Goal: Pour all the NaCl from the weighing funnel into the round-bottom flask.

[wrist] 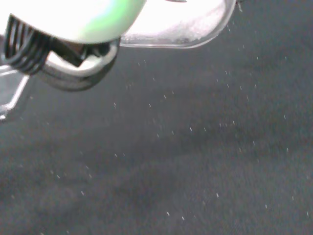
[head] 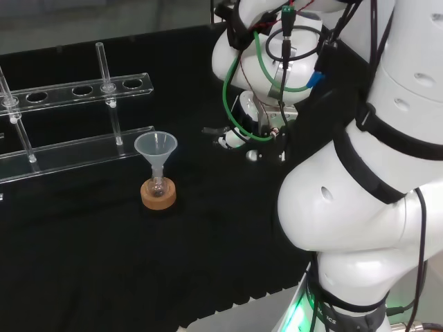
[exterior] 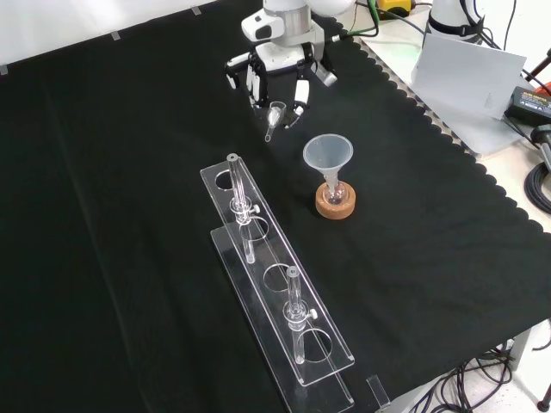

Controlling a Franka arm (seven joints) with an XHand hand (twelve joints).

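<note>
Stage: transfer not yet begun, by judgement; the hand point(exterior: 277, 82) holds the weighing funnel point(exterior: 274, 116) in the upper centre of the front view, apart from the flask.
Fingers: curled round the weighing funnel, pinching it between black-tipped fingers point(exterior: 298, 93); the spout points down and toward the frame's lower left.
Charge: white grains lie inside the clear weighing funnel in the wrist view point(wrist: 195, 27); the salt appears still unpoured.
Receiver: round-bottom flask point(exterior: 334, 194) sits in a cork ring point(exterior: 335, 206) right of centre in the front view, with a clear funnel point(exterior: 327, 155) standing in its neck; contents of the flask cannot be told.
Remaining: carry the weighing funnel over the clear funnel's mouth, tip it, empty all grains.
Surroundings: a clear test-tube rack point(exterior: 280, 288) runs from the frame's centre to the lower right in the front view, with glass rods upright in it.
Obstruction: the rack's far end stands a gap away from the flask, on its left in the front view; the path from above looks free.
Tabletop: black cloth point(exterior: 112, 215) elsewhere bare; pale specks dot it in the wrist view.
</note>
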